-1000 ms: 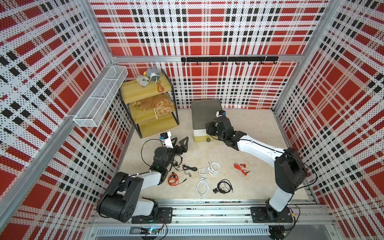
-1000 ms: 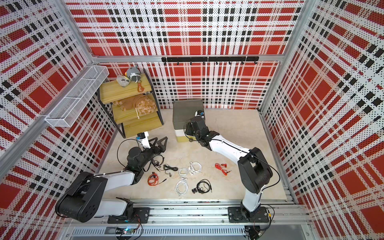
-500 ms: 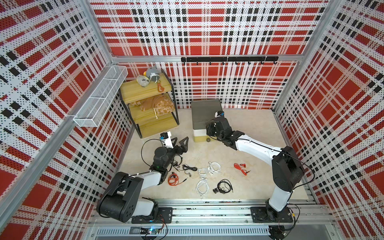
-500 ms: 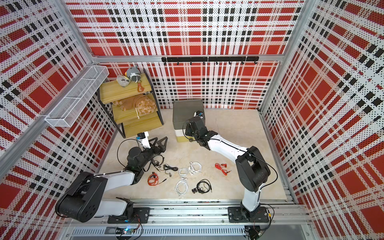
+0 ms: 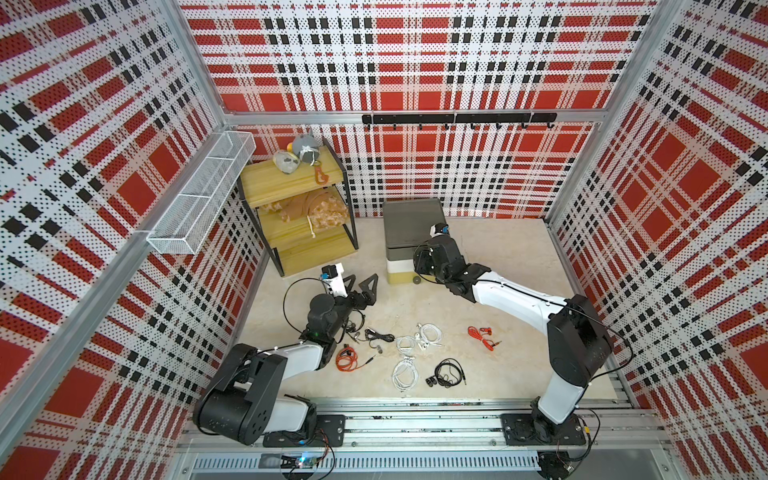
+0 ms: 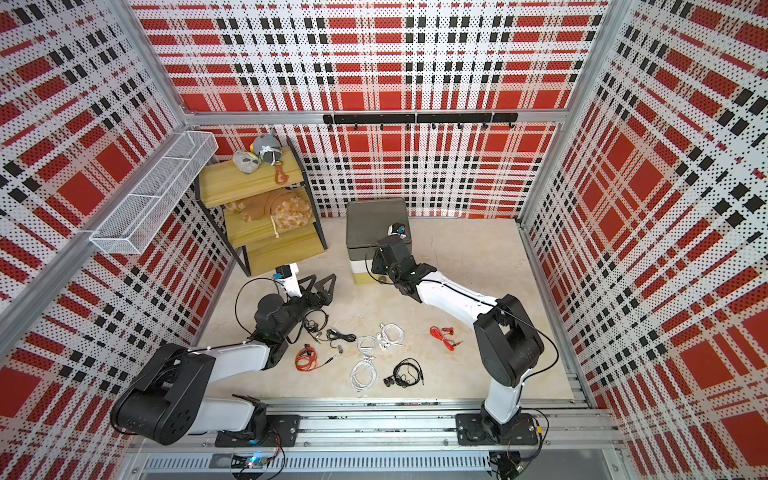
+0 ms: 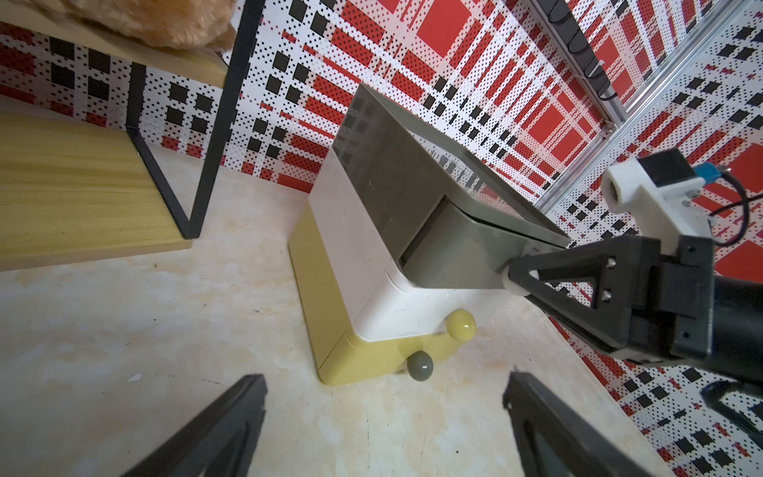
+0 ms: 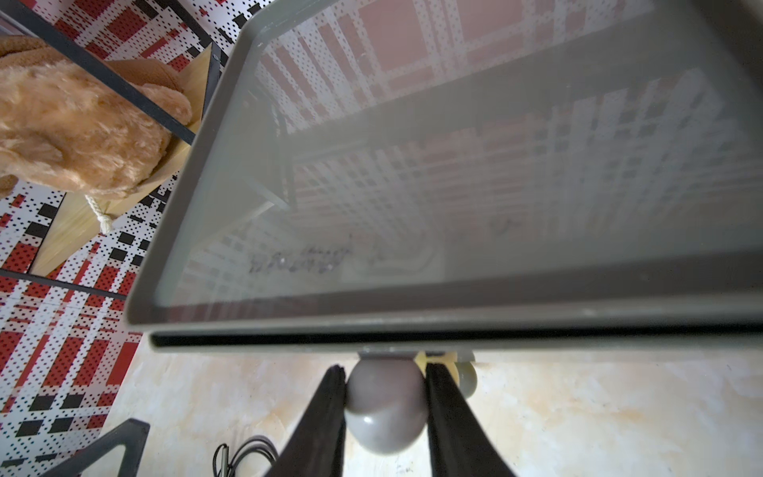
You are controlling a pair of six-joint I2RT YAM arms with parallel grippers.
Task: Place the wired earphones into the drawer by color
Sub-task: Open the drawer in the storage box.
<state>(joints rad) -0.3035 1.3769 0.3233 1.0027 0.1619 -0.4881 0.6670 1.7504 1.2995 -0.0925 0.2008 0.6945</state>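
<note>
Right end effector [image 8: 386,373] clamped on drawer knob [image 8: 386,413] — left end effector [image 5: 360,283] apart, seven earphones [image 5: 405,345]

beige mottled table [image 5: 498,257]. at its back stand the rack [image 5: 299,249], against the left wall, and the drawer [image 5: 409,224] near it. toward the front lie earphones [image 5: 430,334] in small coiled bundles, red, white and black, scattered apart.

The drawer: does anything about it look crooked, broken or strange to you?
Nothing stands out. The drawer stands upright on the table, its three tiers stacked straight, with no crack or spill in view. The right gripper is closed on its top knob.
</note>
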